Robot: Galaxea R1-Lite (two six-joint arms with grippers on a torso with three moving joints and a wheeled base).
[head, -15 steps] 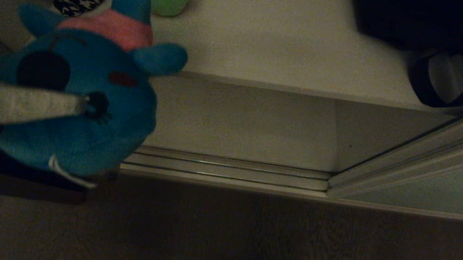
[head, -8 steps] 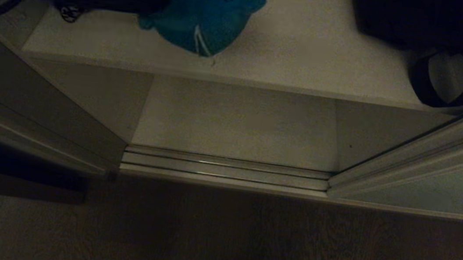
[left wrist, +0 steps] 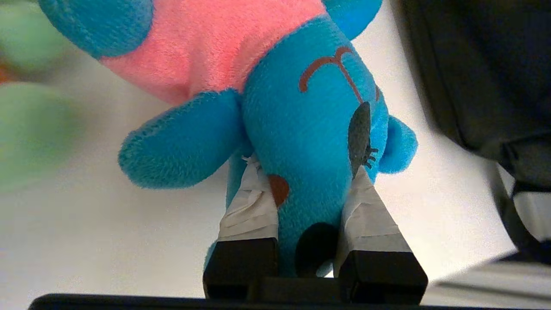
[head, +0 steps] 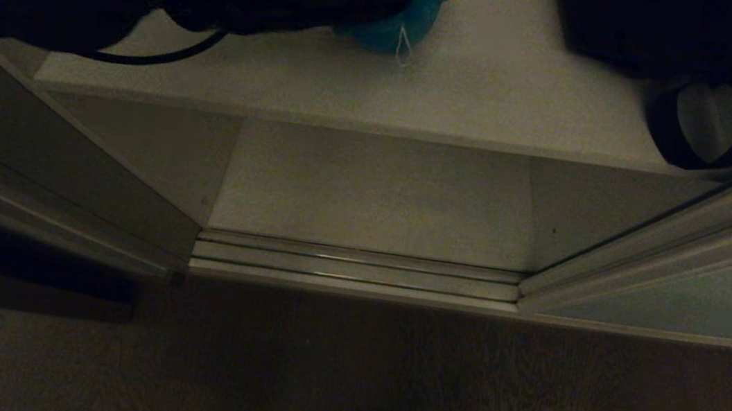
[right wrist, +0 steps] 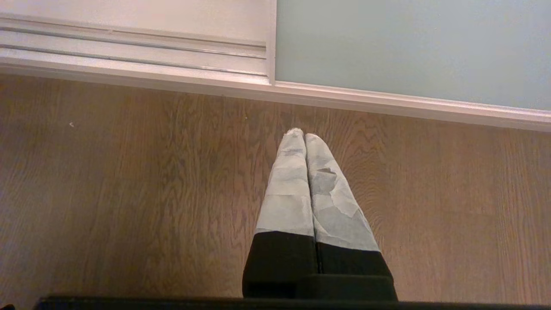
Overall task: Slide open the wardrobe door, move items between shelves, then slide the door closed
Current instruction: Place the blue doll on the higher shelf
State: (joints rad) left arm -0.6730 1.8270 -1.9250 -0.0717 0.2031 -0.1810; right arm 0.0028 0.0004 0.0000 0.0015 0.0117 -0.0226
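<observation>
Left wrist view is showing the left gripper [left wrist: 308,193] pinching the blue plush toy [left wrist: 301,129] by its face, taped fingers [left wrist: 252,206] squeezing the soft body so it is not slipping. From the head, the toy [head: 424,14] is sitting at twelve o'clock over the upper shelf [head: 421,100], probably for setting down there. The sliding wardrobe door [head: 711,297] is standing open at four o'clock, leaving the opening free. The right gripper [right wrist: 303,146] is hanging idle over the wooden floor [right wrist: 129,193], fingers pressed together, holding nothing.
</observation>
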